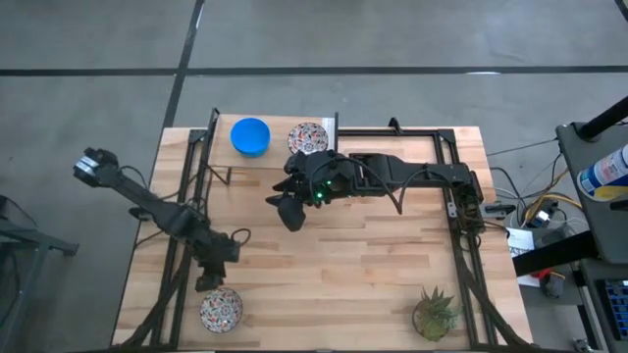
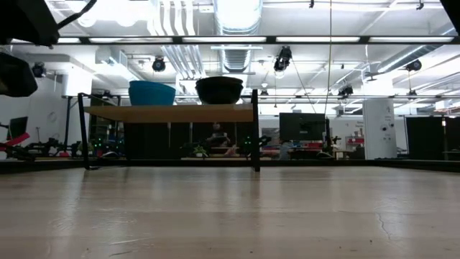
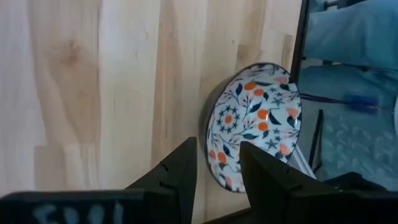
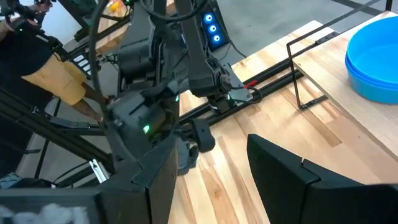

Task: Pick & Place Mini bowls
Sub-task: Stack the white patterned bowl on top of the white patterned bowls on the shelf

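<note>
A white patterned mini bowl (image 1: 221, 310) sits on the table near the front left corner. It also shows in the left wrist view (image 3: 255, 121). My left gripper (image 1: 208, 282) is open at its far rim. A bright blue bowl (image 1: 250, 135) and another patterned bowl (image 1: 308, 137) stand on a raised shelf (image 2: 172, 113) at the far edge. My right gripper (image 1: 289, 211) is open and empty (image 4: 208, 168) over the table's middle, near the shelf. My left gripper has its two open fingers (image 3: 183, 171) at the patterned bowl's rim (image 3: 225, 177), coming from the far side and slanting down. I cannot tell whether they touch it. The bowl rests on the table.
A small green potted plant (image 1: 435, 312) stands at the front right. Black metal frame rails (image 1: 456, 186) run along the table's left, right and far sides. The wooden middle of the table (image 1: 343, 275) is bare.
</note>
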`<state>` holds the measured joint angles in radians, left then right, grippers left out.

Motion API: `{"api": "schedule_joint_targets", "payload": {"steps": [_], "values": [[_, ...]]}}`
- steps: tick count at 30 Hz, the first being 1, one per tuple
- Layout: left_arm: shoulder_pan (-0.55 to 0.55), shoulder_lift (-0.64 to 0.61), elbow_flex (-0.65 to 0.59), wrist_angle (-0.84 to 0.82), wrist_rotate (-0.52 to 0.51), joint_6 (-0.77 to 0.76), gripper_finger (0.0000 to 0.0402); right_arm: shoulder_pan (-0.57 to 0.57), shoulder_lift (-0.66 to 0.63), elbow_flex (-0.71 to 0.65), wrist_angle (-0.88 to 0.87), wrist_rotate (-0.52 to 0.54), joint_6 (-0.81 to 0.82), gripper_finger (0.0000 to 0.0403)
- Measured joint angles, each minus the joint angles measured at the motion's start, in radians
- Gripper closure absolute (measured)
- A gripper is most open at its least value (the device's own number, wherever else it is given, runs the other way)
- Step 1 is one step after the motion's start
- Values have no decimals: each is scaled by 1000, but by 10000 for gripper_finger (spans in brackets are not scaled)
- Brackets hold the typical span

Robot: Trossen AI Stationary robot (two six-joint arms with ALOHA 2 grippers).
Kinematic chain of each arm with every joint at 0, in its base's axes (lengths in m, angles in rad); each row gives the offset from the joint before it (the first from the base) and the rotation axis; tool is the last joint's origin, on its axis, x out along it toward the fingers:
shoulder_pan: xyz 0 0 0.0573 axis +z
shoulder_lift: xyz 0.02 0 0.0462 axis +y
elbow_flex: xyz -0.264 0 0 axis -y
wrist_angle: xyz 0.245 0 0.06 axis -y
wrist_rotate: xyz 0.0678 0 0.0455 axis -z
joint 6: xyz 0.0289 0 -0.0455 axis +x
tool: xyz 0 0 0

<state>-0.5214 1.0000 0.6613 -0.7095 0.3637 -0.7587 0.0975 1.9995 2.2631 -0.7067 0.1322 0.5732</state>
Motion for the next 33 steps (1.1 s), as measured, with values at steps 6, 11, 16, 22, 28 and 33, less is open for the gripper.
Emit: {"api": "schedule_joint_targets", "payload": {"steps": [6, 11, 16, 22, 28, 33], "values": [[-29, 77, -9, 34, -5, -3, 278, 5, 0, -20, 2, -1, 19, 216], [-54, 124, -13, 71, -5, -9, 278, 11, 0, -38, 1, -1, 30, 216], [-61, 172, -13, 82, -8, -2, 278, 18, 0, -42, 2, -1, 43, 216], [-66, 243, -13, 117, -10, 8, 278, 28, 0, -42, 6, -1, 40, 216], [-66, 300, -13, 121, -8, 6, 283, 28, 0, -42, 7, -1, 43, 216], [-66, 324, -13, 121, -2, 9, 339, 28, 0, -42, 7, -1, 44, 216]]}}
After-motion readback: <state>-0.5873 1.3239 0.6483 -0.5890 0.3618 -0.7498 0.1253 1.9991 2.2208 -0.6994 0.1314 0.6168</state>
